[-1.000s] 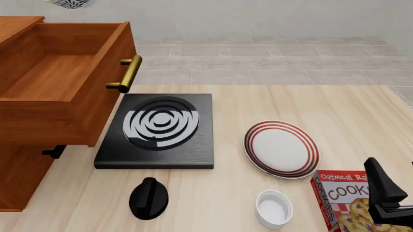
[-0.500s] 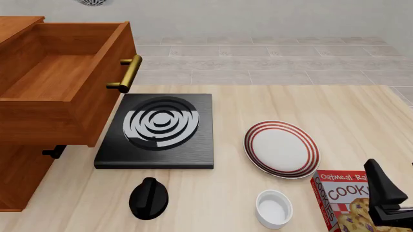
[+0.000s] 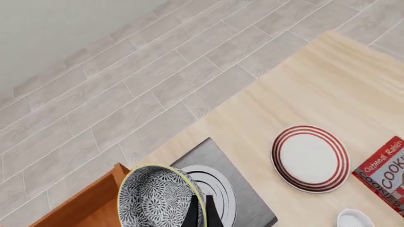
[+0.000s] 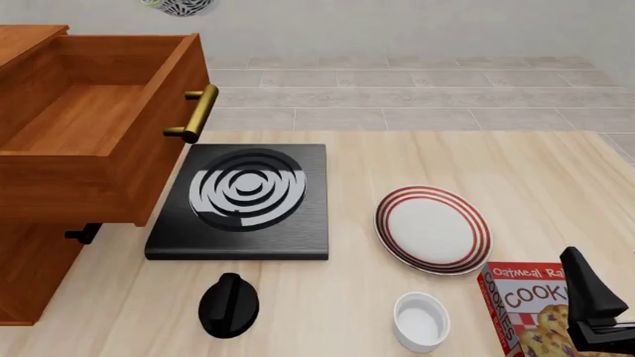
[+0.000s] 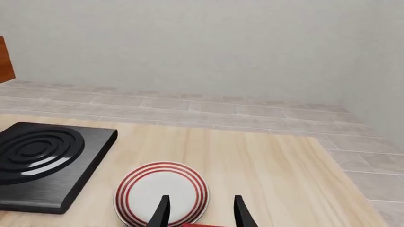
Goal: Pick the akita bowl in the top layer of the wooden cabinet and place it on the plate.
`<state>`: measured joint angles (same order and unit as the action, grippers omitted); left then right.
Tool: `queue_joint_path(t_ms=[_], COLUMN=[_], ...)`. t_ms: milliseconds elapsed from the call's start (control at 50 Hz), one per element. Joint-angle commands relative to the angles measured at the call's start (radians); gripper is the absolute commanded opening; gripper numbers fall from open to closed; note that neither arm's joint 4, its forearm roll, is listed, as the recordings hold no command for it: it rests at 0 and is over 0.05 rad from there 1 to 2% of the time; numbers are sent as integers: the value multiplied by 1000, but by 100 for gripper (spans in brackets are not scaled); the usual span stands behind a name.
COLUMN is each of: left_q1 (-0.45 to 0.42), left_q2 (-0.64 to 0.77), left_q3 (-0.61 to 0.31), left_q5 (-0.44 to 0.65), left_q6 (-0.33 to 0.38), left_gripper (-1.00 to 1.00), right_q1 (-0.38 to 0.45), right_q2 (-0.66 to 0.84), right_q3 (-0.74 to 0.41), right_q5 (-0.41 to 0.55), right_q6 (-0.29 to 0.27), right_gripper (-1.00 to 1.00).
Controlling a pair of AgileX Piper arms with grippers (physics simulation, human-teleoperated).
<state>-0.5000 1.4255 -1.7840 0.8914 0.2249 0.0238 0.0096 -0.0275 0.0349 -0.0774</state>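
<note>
The akita bowl (image 3: pixel 158 198), with its speckled black-and-white inside, hangs high in the air, and my left gripper (image 3: pixel 200 213) is shut on its rim. In the front view only the bowl's lower edge (image 4: pixel 184 6) shows at the top of the picture, above the wooden cabinet (image 4: pixel 30 282). The top layer (image 4: pixel 89 119) is pulled out and holds nothing. The plate (image 4: pixel 433 228) with red rings lies flat on the table right of the stove. My right gripper (image 5: pixel 200 213) is open near the table's front right, on the near side of the plate (image 5: pixel 162 191).
A black stove (image 4: pixel 243 197) with white rings sits between cabinet and plate. A black knob-like object (image 4: pixel 228 303), a white ramekin (image 4: pixel 421 321) and a red cookie box (image 4: pixel 536 312) lie near the front edge. The drawer's brass handle (image 4: pixel 193 113) juts toward the stove.
The bowl in my left gripper has moved rightward along the top of the front view. My right gripper has sunk slightly lower at the front right.
</note>
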Motion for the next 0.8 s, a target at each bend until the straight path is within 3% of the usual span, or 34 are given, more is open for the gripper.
queue_joint_path(t_ms=[20,460,800], left_q1=[-40,-80,-118], left_q2=[10,20,37], left_q3=[-12,60,53], left_q5=[-12,-79,-92], left_q6=[8,71,97], left_gripper=[-100,-100,-100], right_q1=[3,3,3], right_q2=[1,-6,0], right_q3=[0,3,1], right_q5=[-4,-3,-10], right_q6=[-6,-1,0], right_gripper=[100,100,100])
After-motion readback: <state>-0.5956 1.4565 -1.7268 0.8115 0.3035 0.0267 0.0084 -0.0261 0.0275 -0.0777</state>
